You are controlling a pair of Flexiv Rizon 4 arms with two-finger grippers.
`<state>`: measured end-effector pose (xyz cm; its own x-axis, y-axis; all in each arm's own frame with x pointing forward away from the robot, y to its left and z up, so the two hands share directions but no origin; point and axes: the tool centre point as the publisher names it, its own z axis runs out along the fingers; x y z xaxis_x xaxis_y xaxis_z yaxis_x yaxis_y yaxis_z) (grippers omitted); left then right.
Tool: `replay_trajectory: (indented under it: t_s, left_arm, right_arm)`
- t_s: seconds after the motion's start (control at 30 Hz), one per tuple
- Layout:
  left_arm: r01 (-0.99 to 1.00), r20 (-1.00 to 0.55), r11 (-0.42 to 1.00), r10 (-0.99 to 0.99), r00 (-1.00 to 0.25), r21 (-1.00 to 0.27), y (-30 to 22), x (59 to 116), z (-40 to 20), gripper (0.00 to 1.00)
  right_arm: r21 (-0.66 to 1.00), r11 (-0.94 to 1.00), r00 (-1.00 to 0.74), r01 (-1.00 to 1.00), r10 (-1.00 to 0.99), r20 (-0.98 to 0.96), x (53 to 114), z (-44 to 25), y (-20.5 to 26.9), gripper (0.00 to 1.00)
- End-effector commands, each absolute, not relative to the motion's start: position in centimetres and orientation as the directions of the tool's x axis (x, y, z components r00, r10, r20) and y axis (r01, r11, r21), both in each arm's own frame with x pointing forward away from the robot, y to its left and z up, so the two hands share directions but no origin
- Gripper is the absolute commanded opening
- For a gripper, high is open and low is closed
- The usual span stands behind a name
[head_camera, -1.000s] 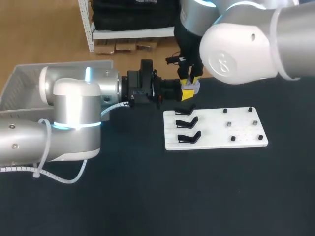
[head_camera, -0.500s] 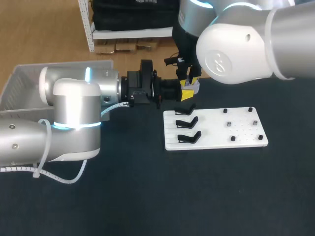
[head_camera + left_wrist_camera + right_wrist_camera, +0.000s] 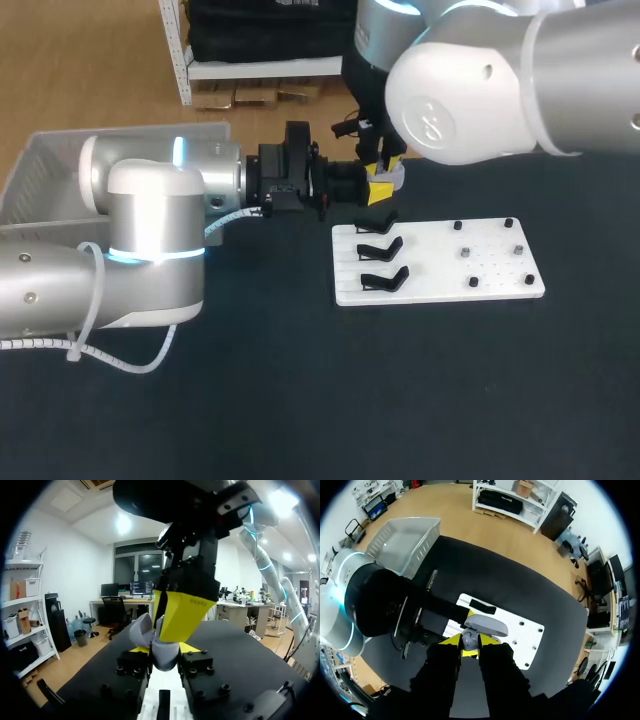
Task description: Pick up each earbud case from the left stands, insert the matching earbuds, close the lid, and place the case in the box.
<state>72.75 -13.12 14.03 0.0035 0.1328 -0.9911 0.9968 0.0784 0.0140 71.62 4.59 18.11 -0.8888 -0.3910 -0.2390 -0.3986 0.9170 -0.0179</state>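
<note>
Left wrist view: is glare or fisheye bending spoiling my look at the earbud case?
Left wrist view: bright flare only high up; the earbud case in the left gripper is evenly lit and sharp, while the right gripper looms stretched. Head view: no glare, but the right arm hides what lies behind it. Right wrist view: strong bending at the edges, case clear at centre.

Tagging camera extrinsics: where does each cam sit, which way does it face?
Head: fixed above-behind, looking down on table; left arm, right arm show.
Left wrist: on left arm, looking along left gripper at earbud case it clamps.
Right wrist: on right arm, looking down past right gripper onto case.
Shared: all three see the earbud case.
</note>
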Motion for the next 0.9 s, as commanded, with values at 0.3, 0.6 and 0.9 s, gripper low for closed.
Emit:
replay_trajectory:
  t_s: [0.3, 0.6, 0.9]
  left_arm:
    - [0.996, -0.992, 0.083, 0.125, 0.01, 0.02, -13.21, 72.52, 13.96, 0.0]
    - [0.996, -0.992, 0.083, 0.125, 0.01, 0.02, -13.21, 72.52, 13.96, 0.0]
    - [0.996, -0.992, 0.083, 0.125, 0.01, 0.02, -13.21, 72.52, 13.96, 0.0]
  right_arm:
    - [-0.018, 0.919, -0.89, -0.393, -0.385, -0.243, 71.72, 18.25, 4.23, 0.33]
    - [-0.019, 0.922, -0.892, -0.386, -0.378, -0.246, 71.6, 18.45, 4.01, 0.36]
    - [-0.016, 0.925, -0.896, -0.379, -0.371, -0.243, 71.71, 18.29, 4.15, 0.38]
